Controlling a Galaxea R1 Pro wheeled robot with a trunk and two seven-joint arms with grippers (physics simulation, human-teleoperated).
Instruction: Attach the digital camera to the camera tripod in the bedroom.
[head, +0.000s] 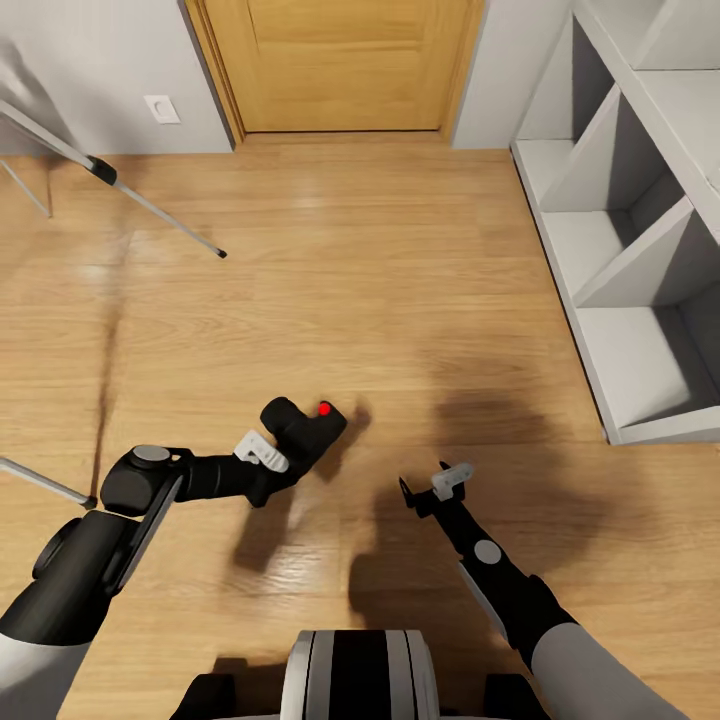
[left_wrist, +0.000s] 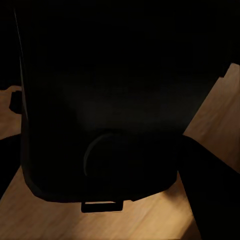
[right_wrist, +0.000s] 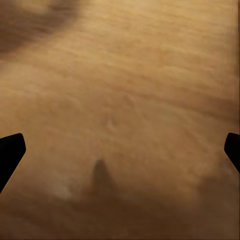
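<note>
The digital camera (head: 308, 428), small and black with a red button on top, is held above the wood floor in my left gripper (head: 282, 452), which is shut on it. Seen from the left wrist, the camera's dark body (left_wrist: 110, 100) takes up nearly the whole picture, close between the fingers. The camera tripod shows at the far left: one silver-grey leg with a black joint (head: 120, 185) slants down to a black foot, and another leg end (head: 45, 483) rests lower left. My right gripper (head: 432, 488) hangs open over bare floor, its fingertips (right_wrist: 11, 150) wide apart.
A wooden door (head: 345, 62) stands straight ahead in the pale grey wall. White cube shelves (head: 640, 290) line the right side. Light wood floor (head: 380, 270) stretches between the tripod and the shelves. A white wall socket (head: 162, 108) sits left of the door.
</note>
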